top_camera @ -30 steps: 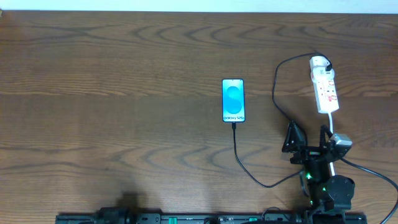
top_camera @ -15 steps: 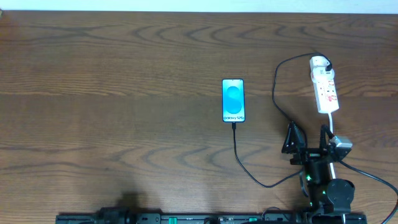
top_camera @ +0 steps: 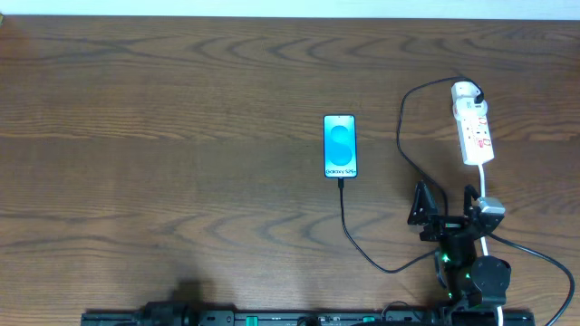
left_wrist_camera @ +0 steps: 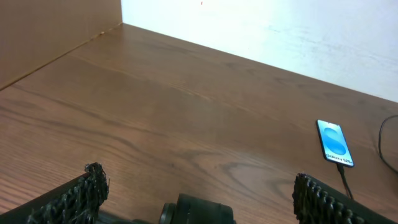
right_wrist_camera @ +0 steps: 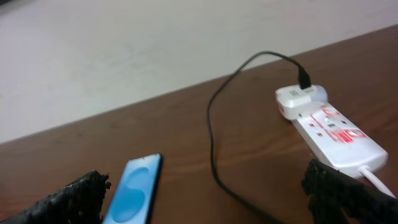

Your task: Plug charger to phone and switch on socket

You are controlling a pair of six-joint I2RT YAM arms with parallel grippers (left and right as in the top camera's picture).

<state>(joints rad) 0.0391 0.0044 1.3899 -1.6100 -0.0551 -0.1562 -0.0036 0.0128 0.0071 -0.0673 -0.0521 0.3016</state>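
Jaws wide apart and empty on right gripper [top_camera: 444, 201] at the 5 o'clock area of the dark wooden table [top_camera: 181, 136]; left gripper [left_wrist_camera: 199, 190] likewise spread, holding nothing. Long thin black charger cable [top_camera: 343, 204] passes beside the right gripper's 9 o'clock finger, its plug tip meeting the near end of the slim blue-screened smartphone [top_camera: 340, 146] at 10 o'clock. White elongated power strip [top_camera: 474, 127] lies at 1 o'clock, thick white cord [top_camera: 484, 179] running to the gripper; switch state too small to tell.
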